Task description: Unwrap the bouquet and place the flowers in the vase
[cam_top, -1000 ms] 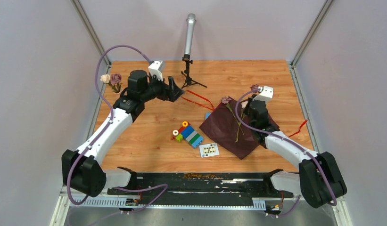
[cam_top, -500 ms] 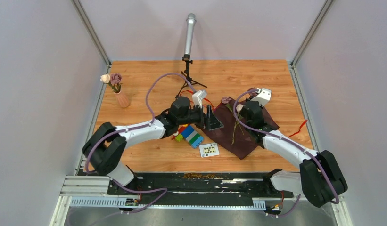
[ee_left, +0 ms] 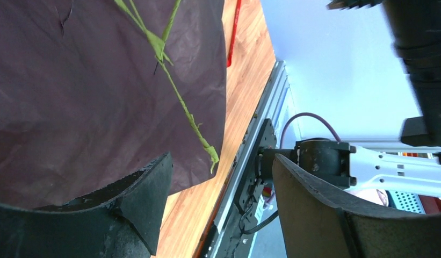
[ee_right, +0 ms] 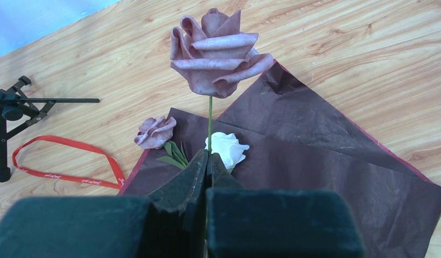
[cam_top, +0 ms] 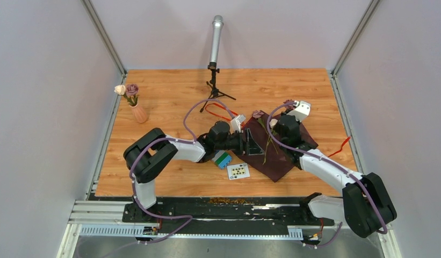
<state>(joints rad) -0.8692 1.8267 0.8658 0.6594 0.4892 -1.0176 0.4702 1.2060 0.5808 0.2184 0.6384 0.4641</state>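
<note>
Vase: I see the vase upright near the table's far left edge. A cream rose and a purple rose stand in it.
Wrap: the wrap lies open and flat right of centre. A small rose rests at its far corner and a white rose lies just beside that.
Table: the table is light wood. A red ribbon loops just beyond the wrap, and a second red strip sits at the right edge.
Clutter: blocks are partly under my left arm, and a dotted card lies beside them.
Room: pale lilac-grey walls on three sides. A microphone stands on a tripod at the far edge.
Left gripper: the left gripper is low over the wrap's left part, jaws wide, gripping nothing. A green stem crosses the sheet ahead of it.
Right gripper: the right gripper is clamped tight on a thin stem above the wrap.
Held rose: the held rose is dusty purple, full and open. It stands upright above the fingertips.
</note>
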